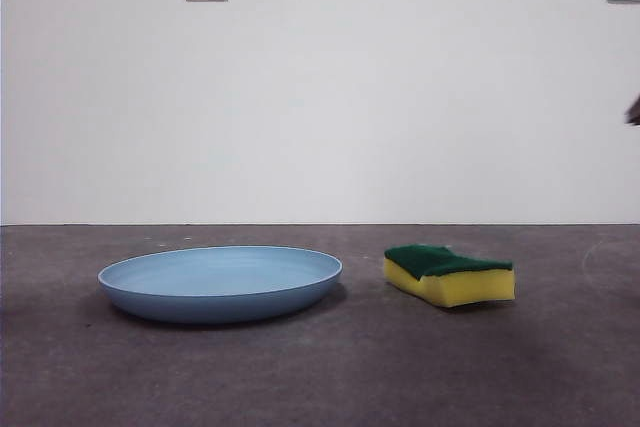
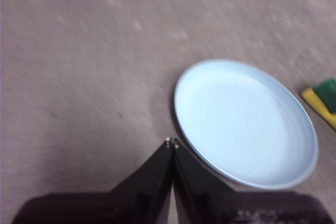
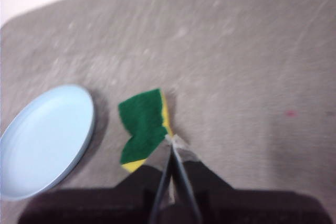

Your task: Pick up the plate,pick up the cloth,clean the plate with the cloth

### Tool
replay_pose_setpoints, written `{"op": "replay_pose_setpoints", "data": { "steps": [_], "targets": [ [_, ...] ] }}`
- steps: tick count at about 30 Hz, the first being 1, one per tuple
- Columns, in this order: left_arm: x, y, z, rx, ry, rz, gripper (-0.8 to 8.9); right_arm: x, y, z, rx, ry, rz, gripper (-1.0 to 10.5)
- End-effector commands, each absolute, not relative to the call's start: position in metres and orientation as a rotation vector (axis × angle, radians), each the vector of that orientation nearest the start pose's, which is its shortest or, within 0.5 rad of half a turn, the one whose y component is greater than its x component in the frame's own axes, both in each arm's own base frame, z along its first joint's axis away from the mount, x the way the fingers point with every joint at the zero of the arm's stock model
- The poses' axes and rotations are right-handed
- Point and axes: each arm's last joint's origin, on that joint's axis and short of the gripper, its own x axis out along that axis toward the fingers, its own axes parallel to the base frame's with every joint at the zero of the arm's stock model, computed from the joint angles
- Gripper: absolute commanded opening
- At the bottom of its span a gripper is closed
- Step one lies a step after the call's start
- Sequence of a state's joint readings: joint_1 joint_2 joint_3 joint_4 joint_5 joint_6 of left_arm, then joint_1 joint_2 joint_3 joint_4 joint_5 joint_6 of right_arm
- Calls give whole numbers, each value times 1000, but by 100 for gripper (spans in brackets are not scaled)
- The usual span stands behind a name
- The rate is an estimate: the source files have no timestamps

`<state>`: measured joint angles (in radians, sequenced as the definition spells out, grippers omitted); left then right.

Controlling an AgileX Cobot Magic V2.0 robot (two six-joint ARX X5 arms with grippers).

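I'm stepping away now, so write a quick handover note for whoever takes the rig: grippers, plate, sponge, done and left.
Left gripper: shut, empty, above the table just off the plate's rim.
Right gripper: shut, empty, above the table beside the sponge.
Plate and sponge lie apart on the table, sponge green side up.
Done: nothing picked up.
Left: lift plate, lift sponge, wipe plate.

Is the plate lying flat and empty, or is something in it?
Flat and empty: the plate sits level on the table, its blue inside bare in both wrist views; the sponge lies apart beside it.
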<state>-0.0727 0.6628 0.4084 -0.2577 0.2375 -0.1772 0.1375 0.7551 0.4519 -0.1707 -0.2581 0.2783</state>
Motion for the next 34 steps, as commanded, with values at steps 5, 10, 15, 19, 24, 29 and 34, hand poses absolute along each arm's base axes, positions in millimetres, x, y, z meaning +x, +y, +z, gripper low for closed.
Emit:
{"op": "replay_pose_setpoints", "data": {
  "steps": [5,10,15,19,24,29,34],
  "targets": [
    [190,-24,212,-234,793,-369,-4,208,43,224,338,700,559,1],
    [214,-28,209,-284,863,-450,84,231,49,222,371,766,635,102],
    [222,-29,206,-366,871,-425,408,237,49,224,368,768,623,318],
    [227,-30,206,-386,850,-418,407,239,50,228,365,754,627,317],
    [245,-30,206,-388,865,-373,404,241,50,232,363,740,630,316],
    [274,-33,201,-396,933,-367,404,241,50,232,363,742,630,316],
    [305,-41,188,-380,1023,-367,403,240,50,232,364,744,630,316]
  ]
}}
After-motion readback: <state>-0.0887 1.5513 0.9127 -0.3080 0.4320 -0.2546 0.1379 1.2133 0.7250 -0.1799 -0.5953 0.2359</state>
